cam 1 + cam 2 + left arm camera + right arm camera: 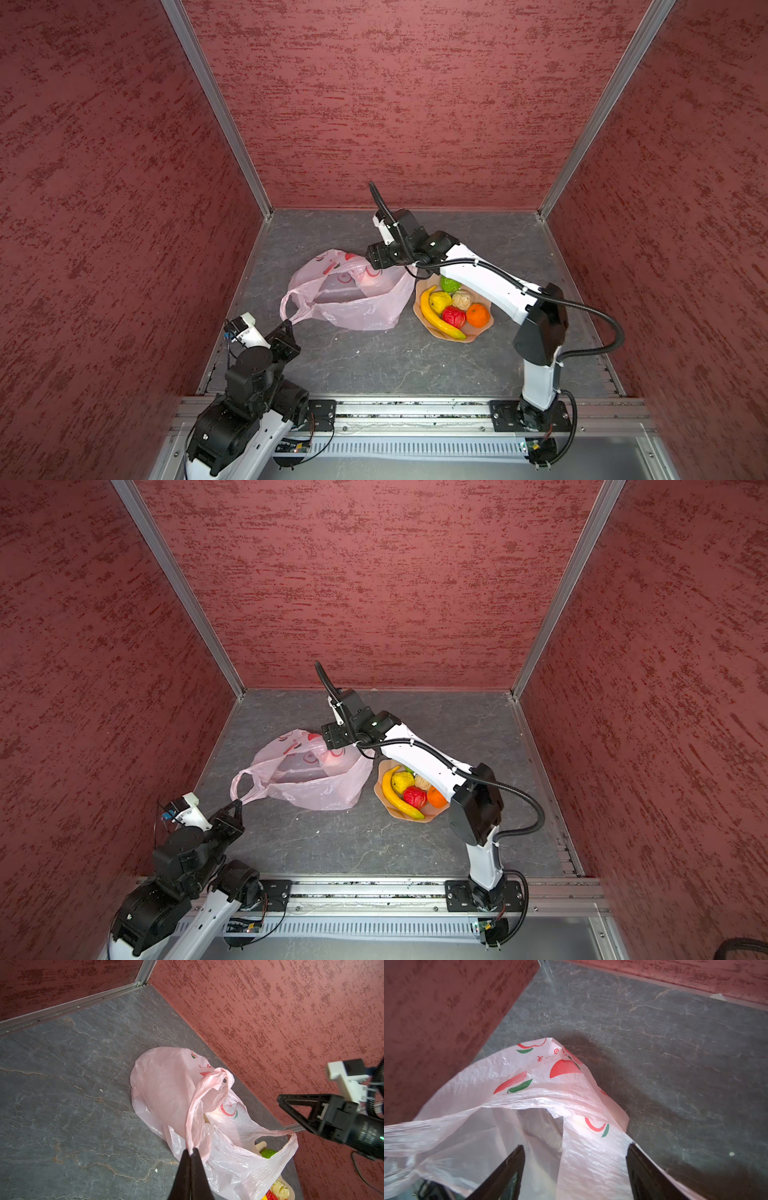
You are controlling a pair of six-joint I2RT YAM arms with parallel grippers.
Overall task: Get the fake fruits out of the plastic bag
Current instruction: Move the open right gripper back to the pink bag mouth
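Note:
The pale-pink plastic bag (345, 299) (307, 783) lies crumpled on the grey floor, its mouth gaping. My left gripper (287, 322) (192, 1149) is shut on one loop handle, pulling it toward the near left. My right gripper (576, 1146) (375, 272) hovers open over the bag's far right edge, with a strip of bag film (591, 1157) lying loose between its fingers. Several fake fruits sit in the peach dish (478, 334) right of the bag: banana (434, 318), yellow (439, 300), green (451, 285), beige (462, 299), red (454, 318), orange (477, 314). No fruit shows inside the bag.
Red textured walls (124, 208) close in the left, back and right sides. The metal rail (415, 409) with both arm bases runs along the front. The right arm's forearm (490, 278) crosses above the dish's far side.

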